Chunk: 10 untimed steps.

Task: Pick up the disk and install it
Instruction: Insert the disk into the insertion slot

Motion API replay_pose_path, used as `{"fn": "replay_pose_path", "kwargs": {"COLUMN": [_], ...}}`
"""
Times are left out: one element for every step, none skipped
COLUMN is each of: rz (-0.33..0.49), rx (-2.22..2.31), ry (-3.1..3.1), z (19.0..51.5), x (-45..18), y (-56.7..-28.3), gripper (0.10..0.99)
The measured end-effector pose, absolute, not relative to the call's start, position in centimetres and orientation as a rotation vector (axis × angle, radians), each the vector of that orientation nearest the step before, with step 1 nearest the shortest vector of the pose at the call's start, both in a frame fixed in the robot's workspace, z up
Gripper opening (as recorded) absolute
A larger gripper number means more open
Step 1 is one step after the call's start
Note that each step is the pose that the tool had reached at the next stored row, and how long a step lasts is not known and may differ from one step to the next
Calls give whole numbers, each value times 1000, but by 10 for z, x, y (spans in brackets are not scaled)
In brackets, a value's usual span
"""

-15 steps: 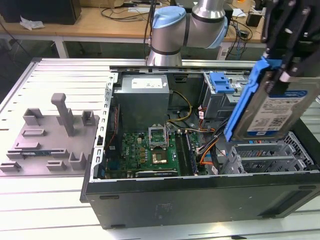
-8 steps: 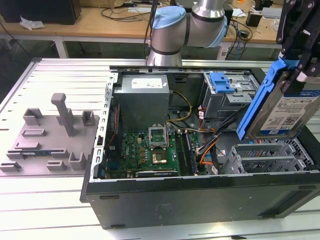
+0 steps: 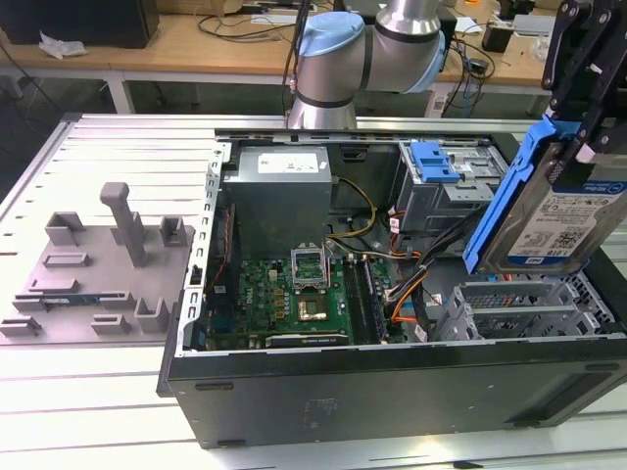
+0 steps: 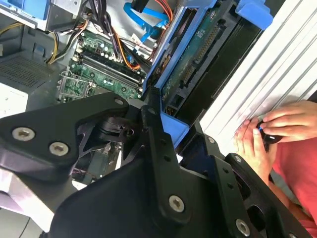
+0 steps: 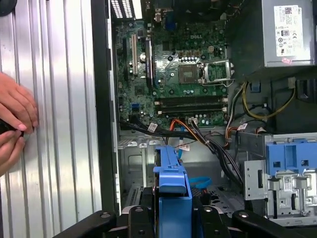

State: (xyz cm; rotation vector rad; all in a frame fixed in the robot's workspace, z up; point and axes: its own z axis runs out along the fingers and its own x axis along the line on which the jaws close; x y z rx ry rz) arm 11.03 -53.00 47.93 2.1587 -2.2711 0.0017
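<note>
The slatted metal table [image 3: 118,147] carried it all, and the open computer case [image 3: 392,392] lay flat across the middle of it, reaching toward the table's edge on the exterior view's right. The arm [image 3: 343,59] reached in from the far edge. And there was the claw [image 3: 578,137], black fingers clamped tight on the disk [image 3: 558,220], no gap to spare! The disk hung in the air, tilted, above the metal bays [image 3: 529,308] at the case's end on the exterior view's right, touching nothing below. Silver body, white-and-blue label facing out, bright blue carrier bracket [image 5: 172,183] gripped between the fingers. The green motherboard [image 3: 294,294] sat exposed inside the case. A grey fixture [image 3: 108,264] stood near the table's edge on the exterior view's left. A person's hands [image 5: 12,119] rested on the slats beside the case.
</note>
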Motion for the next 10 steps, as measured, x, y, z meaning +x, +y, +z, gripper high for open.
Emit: {"fn": "replay_pose_path", "kwargs": {"rz": [2, 2, 2, 3, 3, 4, 4, 4, 3, 4], "rx": [2169, 2176, 2184, 2197, 2205, 2210, 2210, 2210, 2210, 2210], "ry": [-2261, -2254, -2246, -2233, -2225, -2220, -2220, -2220, -2220, -2220], "z": [479, 478, 477, 476, 476, 475, 475, 475, 475, 475], "x": [112, 112, 112, 112, 112, 112, 112, 112, 112, 112], "y": [-530, -530, -530, -530, -531, -532, -532, -532, -532, -532], "gripper": [365, 365, 365, 365, 365, 365, 365, 365, 365, 365]}}
